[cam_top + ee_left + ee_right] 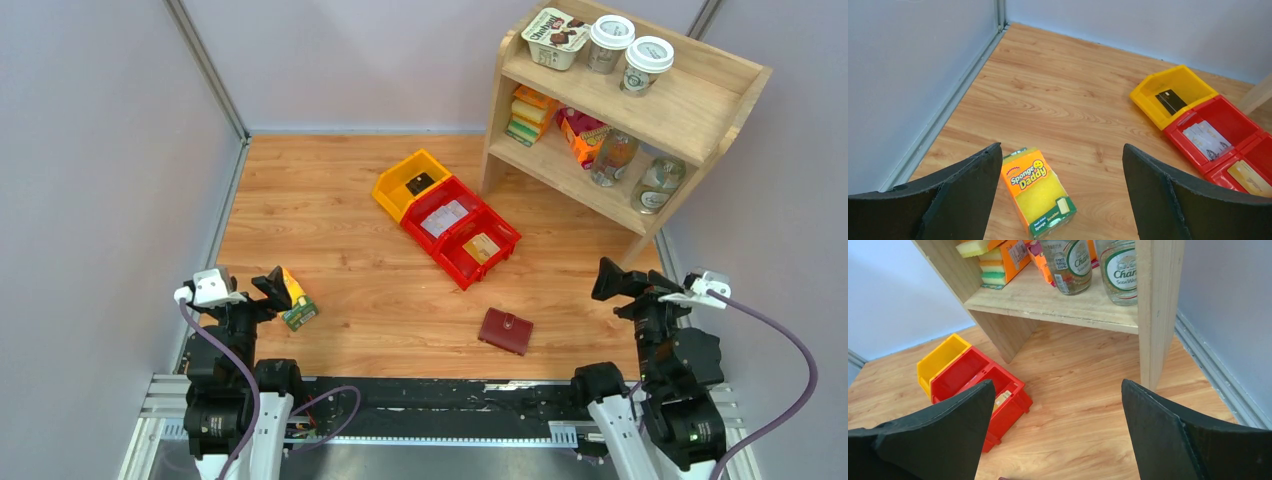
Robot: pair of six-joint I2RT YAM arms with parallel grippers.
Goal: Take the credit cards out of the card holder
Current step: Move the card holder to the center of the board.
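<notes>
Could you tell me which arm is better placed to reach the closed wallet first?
Probably the right: the maroon wallet lies closed nearer the open right claw; the left claw sits farther off beside the sponge box.

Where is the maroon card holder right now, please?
In the top view the card holder lies closed on the table, right of centre near the front edge, just before the nearest red bin.

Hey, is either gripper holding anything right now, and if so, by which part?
Nothing is held. The left gripper and the right gripper are both open and empty. The card holder lies closed, apart from both.
</notes>
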